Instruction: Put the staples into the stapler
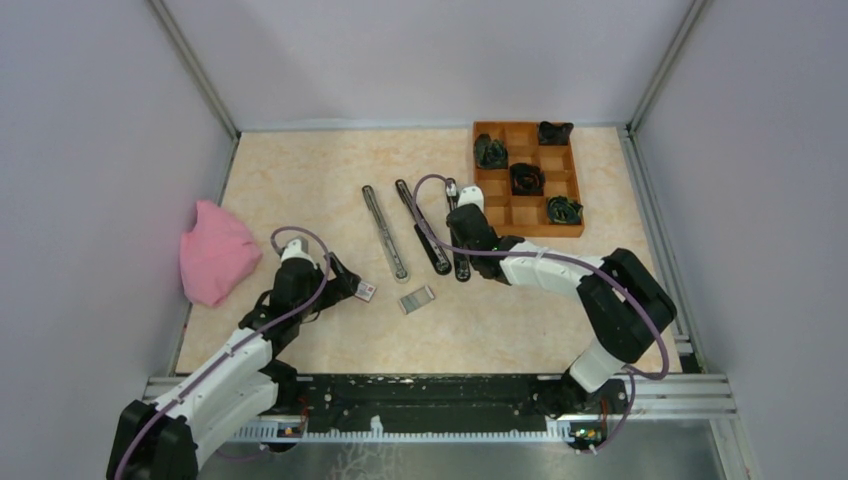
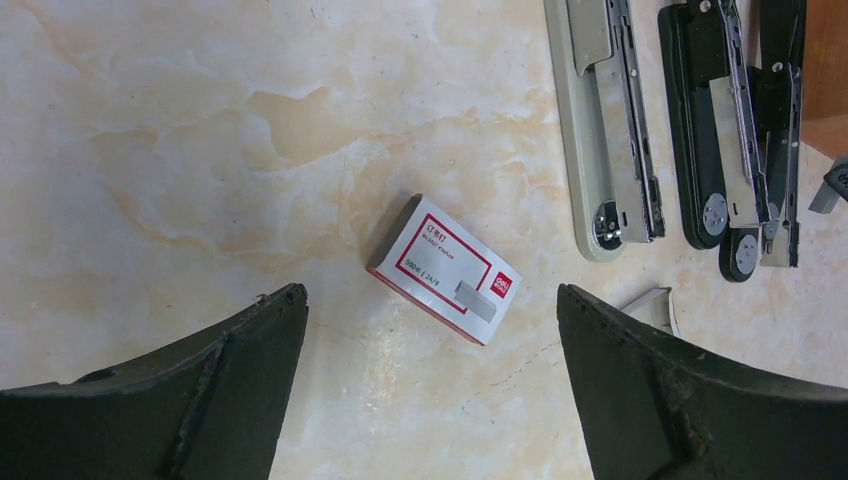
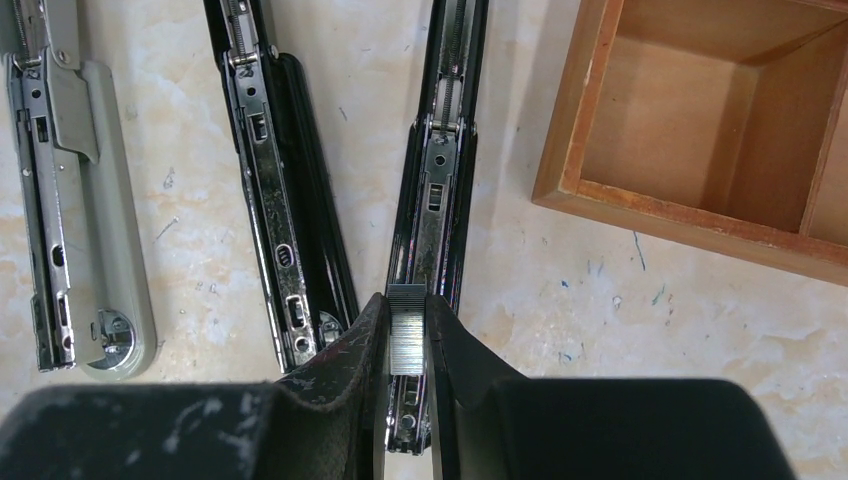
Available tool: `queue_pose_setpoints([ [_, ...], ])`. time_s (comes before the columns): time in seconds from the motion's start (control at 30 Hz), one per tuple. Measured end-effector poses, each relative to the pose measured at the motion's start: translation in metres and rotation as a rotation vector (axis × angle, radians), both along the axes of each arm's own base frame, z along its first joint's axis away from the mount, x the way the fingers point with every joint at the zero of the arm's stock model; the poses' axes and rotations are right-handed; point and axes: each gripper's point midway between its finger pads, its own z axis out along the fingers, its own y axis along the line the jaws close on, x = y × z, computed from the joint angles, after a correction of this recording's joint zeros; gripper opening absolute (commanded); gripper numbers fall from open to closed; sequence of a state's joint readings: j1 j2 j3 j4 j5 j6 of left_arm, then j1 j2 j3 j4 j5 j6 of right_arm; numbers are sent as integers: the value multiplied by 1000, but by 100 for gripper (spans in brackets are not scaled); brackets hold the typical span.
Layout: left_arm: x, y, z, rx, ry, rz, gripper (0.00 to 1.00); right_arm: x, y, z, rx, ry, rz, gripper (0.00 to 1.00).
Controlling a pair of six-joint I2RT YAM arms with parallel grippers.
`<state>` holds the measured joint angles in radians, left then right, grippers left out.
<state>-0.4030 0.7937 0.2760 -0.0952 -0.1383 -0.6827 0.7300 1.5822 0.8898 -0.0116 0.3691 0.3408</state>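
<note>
Three staplers lie opened flat side by side: a grey one (image 1: 385, 232) (image 3: 80, 220), a black one (image 1: 422, 225) (image 3: 285, 200) and a second black one (image 1: 458, 235) (image 3: 440, 170). My right gripper (image 1: 463, 250) (image 3: 405, 305) is shut on a short silvery strip of staples (image 3: 405, 335), held just over the near part of the second black stapler's open channel. My left gripper (image 1: 345, 285) (image 2: 430, 300) is open and empty, just short of the white-and-red staples box (image 1: 365, 291) (image 2: 443, 267). A silvery-grey staples tray (image 1: 417, 299) lies right of the box.
A wooden compartment organiser (image 1: 527, 215) (image 3: 640, 210) holding black items stands at the back right, close to the right arm. A pink cloth (image 1: 215, 250) lies at the left table edge. All three staplers also show in the left wrist view, the grey one (image 2: 605, 130) nearest.
</note>
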Motion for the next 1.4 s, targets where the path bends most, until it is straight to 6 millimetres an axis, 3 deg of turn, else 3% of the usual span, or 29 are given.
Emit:
queue_pose_setpoints([
  [0.9, 2, -4, 0, -13, -1, -14, 99, 0, -5, -18, -32, 19, -18, 9],
  [1.17, 2, -5, 0, -14, -1, -16, 99, 0, -4, -18, -26, 21, -24, 14],
  [1.4, 1, -7, 0, -20, 2, -25, 99, -1, -4, -19, -20, 25, -29, 25],
])
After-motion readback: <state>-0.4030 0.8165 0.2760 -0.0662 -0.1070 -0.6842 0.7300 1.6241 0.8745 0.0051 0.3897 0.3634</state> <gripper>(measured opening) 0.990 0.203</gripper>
